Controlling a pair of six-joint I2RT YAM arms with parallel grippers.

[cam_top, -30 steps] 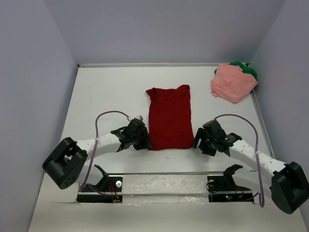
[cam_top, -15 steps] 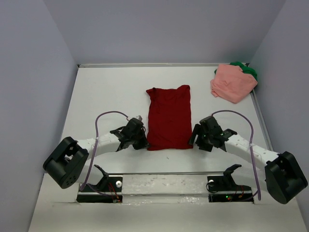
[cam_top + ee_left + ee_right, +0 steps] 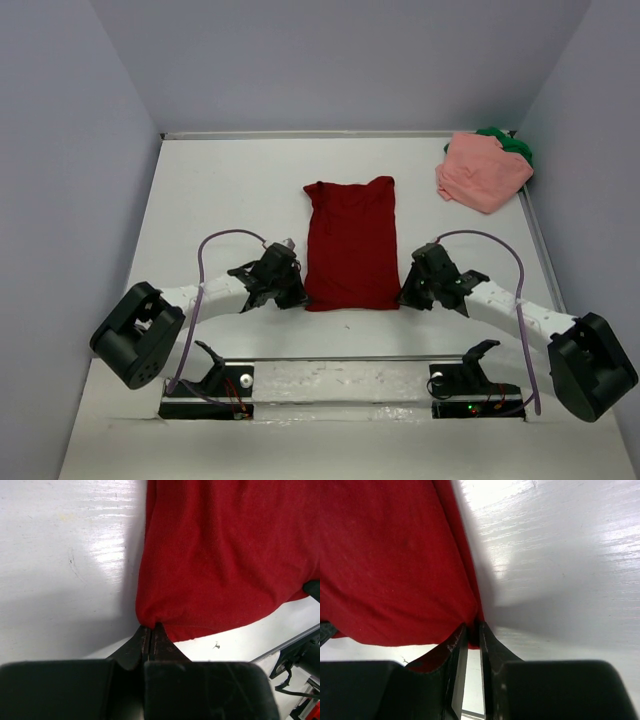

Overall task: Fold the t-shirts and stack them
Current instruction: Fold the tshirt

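Bare white table (image 3: 210, 190) runs from the left wall to the left edge of the red shirt (image 3: 350, 245), and it is open all the way to the far wall. The left gripper (image 3: 297, 298) lies low on the table at the shirt's near-left corner. In its wrist view the fingers (image 3: 131, 649) are pressed together on that corner, and the cloth puckers at their tips.

The red shirt lies flat in the middle of the table as a long folded strip, its long sides running away from the arms. Its near edge stretches between the two grippers. A band of bare table separates that edge from the rail (image 3: 340, 375) at the front. Beyond the shirt's far edge the table is open to the back wall.

The right gripper (image 3: 408, 296) sits at the near-right corner. Its fingers (image 3: 495, 652) are almost together, pinching the corner of cloth at their tips, with a thin slit between them farther back. To its right, bare table reaches the right-hand edge.

In the far right corner the pink shirt (image 3: 480, 172) lies crumpled on the green shirt (image 3: 517, 147), which peeks out behind it by the wall. Both are well apart from the red shirt.
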